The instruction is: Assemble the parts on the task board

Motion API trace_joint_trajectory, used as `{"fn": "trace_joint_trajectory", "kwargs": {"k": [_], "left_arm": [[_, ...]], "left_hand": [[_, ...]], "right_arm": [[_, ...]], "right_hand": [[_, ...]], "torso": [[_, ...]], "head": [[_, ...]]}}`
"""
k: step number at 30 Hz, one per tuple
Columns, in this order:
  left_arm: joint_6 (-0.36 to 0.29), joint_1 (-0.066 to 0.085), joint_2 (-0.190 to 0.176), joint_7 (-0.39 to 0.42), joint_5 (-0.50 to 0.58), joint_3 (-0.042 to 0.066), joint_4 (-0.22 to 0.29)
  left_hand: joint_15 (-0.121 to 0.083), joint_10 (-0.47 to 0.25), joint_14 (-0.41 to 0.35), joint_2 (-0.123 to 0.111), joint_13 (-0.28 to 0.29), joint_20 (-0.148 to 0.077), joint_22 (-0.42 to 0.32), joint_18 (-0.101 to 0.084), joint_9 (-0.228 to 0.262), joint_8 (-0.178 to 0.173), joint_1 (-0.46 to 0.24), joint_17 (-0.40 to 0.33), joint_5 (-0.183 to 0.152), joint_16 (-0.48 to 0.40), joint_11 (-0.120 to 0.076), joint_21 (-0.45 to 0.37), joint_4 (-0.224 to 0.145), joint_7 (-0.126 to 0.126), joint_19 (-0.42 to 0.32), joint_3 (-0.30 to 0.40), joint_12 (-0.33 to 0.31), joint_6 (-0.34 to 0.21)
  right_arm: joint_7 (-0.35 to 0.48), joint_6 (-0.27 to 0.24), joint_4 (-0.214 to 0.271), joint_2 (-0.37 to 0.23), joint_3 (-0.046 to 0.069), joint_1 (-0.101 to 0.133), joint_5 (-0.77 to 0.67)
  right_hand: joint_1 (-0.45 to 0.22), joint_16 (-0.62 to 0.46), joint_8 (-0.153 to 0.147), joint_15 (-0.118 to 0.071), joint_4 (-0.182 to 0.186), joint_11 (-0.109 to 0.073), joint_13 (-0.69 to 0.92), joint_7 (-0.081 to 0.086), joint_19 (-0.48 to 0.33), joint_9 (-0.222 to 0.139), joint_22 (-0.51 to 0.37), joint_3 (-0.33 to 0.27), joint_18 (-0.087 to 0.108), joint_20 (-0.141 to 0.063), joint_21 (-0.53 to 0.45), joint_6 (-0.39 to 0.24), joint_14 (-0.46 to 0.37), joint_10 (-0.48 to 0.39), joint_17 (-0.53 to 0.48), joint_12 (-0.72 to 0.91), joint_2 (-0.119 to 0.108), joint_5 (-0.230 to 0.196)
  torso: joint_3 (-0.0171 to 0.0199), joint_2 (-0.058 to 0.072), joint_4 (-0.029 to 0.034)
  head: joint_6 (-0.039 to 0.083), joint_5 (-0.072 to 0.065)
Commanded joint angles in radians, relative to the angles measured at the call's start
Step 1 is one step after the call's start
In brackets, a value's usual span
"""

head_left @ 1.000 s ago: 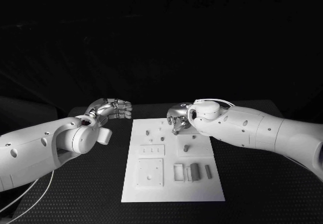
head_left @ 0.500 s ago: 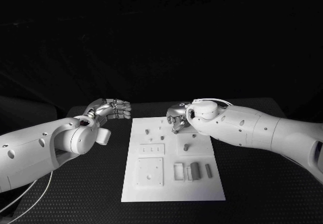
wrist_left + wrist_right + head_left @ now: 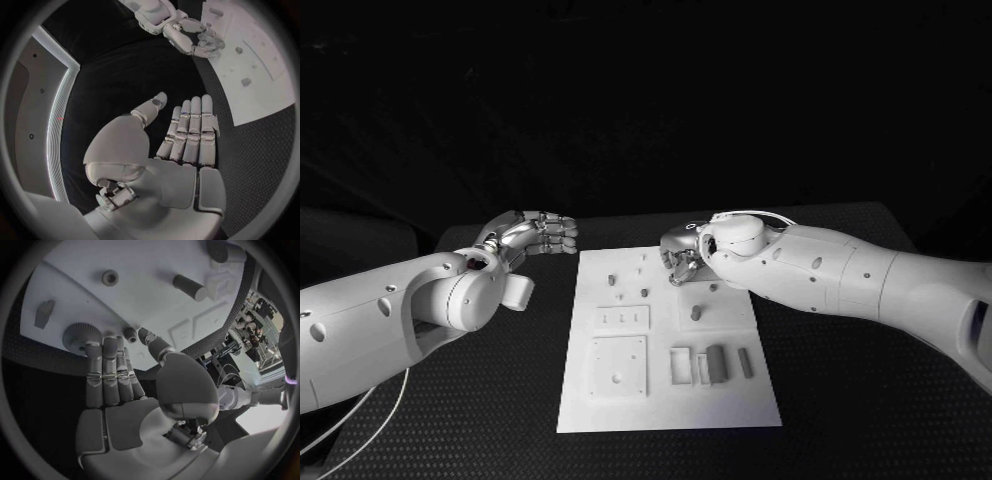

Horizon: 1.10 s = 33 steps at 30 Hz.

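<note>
White board (image 3: pixel 668 400) lies in the middle of the black table (image 3: pixel 877 400), with small grey parts (image 3: pixel 717 364) standing on it toward lower centre of the head view. Left of its upper edge, the left hand (image 3: pixel 531 234) hovers off the board, fingers straight, side by side, holding nothing. The right hand (image 3: pixel 682 254) hangs over the board's upper part, fingertips (image 3: pixel 94 347) beside a round knurled part (image 3: pixel 80 334); whether they touch it I cannot tell.

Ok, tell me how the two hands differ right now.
The left hand hangs over the bare black table beside the task board; the right hand is over the board's far end. In the wrist views, the left hand's fingers point at nothing, while the right hand's reach a round knurled part. Both are open and hold nothing.
</note>
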Motion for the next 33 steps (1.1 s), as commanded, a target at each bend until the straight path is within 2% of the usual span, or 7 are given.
{"fn": "trace_joint_trajectory", "kwargs": {"k": [1,6,13,21,26,33], "left_arm": [[0.015,0.002,0.002,0.014,0.005,0.001,0.001],[0.016,0.002,0.002,0.014,0.005,0.001,0.002],[0.016,0.002,0.001,0.013,0.005,0.001,0.001],[0.017,0.002,0.002,0.013,0.005,0.001,0.001],[0.018,0.002,0.003,0.013,0.005,0.001,0.0],[0.017,0.002,0.002,0.012,0.005,0.001,0.001]], "left_hand": [[0.002,0.004,0.005,0.0,-0.001,-0.003,-0.002,0.009,-0.002,-0.003,-0.008,0.002,0.001,-0.005,0.001,-0.003,0.001,0.003,0.007,-0.006,-0.007,0.007],[0.002,0.004,0.005,0.001,-0.001,-0.003,-0.002,0.009,-0.002,-0.004,-0.008,0.002,0.001,-0.006,0.001,-0.004,0.001,0.003,0.007,-0.007,-0.007,0.007],[0.002,0.004,0.005,0.002,-0.001,-0.004,-0.002,0.008,-0.003,-0.004,-0.01,0.003,0.001,-0.007,0.001,-0.005,0.001,0.003,0.008,-0.008,-0.008,0.007],[0.002,0.005,0.006,0.003,-0.002,-0.004,-0.003,0.008,-0.004,-0.005,-0.011,0.004,0.001,-0.008,0.002,-0.006,0.001,0.003,0.008,-0.009,-0.009,0.007],[0.002,0.005,0.006,0.004,-0.002,-0.005,-0.003,0.007,-0.004,-0.005,-0.012,0.004,0.001,-0.008,0.002,-0.006,0.001,0.003,0.008,-0.009,-0.01,0.008],[0.002,0.005,0.006,0.005,-0.002,-0.005,-0.003,0.007,-0.005,-0.005,-0.013,0.005,0.001,-0.009,0.002,-0.007,0.001,0.003,0.009,-0.009,-0.011,0.008]], "right_arm": [[-0.008,0.031,-0.001,0.003,0.0,-0.002,-0.021],[-0.007,0.034,-0.004,0.004,0.0,-0.007,-0.021],[-0.004,0.029,-0.006,0.002,0.0,-0.008,-0.021],[0.0,0.015,-0.005,0.007,0.0,-0.011,-0.02],[-0.006,-0.008,-0.005,0.005,0.0,-0.013,-0.02],[-0.011,-0.025,-0.003,0.005,0.0,-0.014,-0.022]], "right_hand": [[-0.012,0.007,-0.005,-0.001,0.0,0.024,-0.002,0.001,-0.008,0.001,0.025,0.008,0.097,-0.002,0.006,-0.003,0.003,-0.031,0.002,-0.006,0.002,0.002],[-0.012,0.008,-0.004,-0.001,0.0,0.024,-0.001,0.0,-0.009,0.002,0.025,0.009,0.097,-0.002,0.008,0.0,0.002,-0.031,0.002,-0.005,0.005,0.002],[-0.007,0.013,-0.001,-0.002,-0.002,0.023,0.001,-0.002,-0.009,0.006,0.025,0.015,0.097,-0.003,0.013,0.007,0.004,-0.028,0.004,-0.003,0.016,0.002],[0.007,0.025,0.01,-0.009,-0.005,0.015,0.011,-0.012,-0.006,0.016,0.025,0.03,0.097,-0.008,0.032,0.035,0.014,-0.003,0.006,0.007,0.055,0.003],[0.029,0.032,0.016,-0.018,0.004,0.005,0.022,-0.022,0.002,0.023,0.024,0.102,0.097,-0.011,0.047,0.063,0.027,0.027,0.004,0.015,0.059,0.005],[0.053,0.04,0.031,-0.031,-0.006,-0.009,0.037,-0.037,0.007,0.04,0.024,0.145,0.097,-0.019,0.068,0.102,0.039,0.067,0.003,0.028,0.073,0.003]], "torso": [[0.0026,0.008,0.0113],[0.0043,0.01,0.013],[0.0046,0.012,0.0112],[0.0069,0.016,0.0119],[0.0068,0.018,0.012],[0.0076,0.021,0.013]], "head": [[0.001,-0.003],[-0.001,-0.004],[-0.001,-0.001],[0.004,-0.002],[0.005,-0.002],[0.006,-0.004]]}}
